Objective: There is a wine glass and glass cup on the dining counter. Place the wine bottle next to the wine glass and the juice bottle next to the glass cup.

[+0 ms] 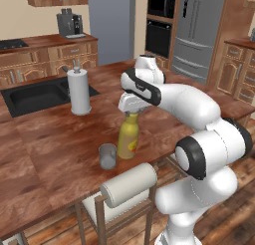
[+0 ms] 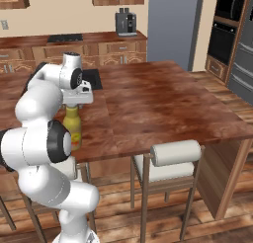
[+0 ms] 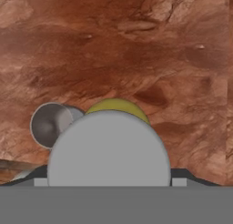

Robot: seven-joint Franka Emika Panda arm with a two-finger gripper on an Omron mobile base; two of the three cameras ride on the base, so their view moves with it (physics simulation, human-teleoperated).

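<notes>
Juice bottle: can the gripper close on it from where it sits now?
Probably yes. The gripper hangs right over the juice bottle, at its cap, and the hand view looks straight down on it. The glass cup stands close beside the bottle, but lower, so it should not block the way.

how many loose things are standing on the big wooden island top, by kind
Stout yellow bottle with grey cap: 1
Short greyish see-through glass tumbler: 1
Tall white paper-towel roll on its holder: 1
Total: 3, all on the reddish-brown wood island top.
</notes>
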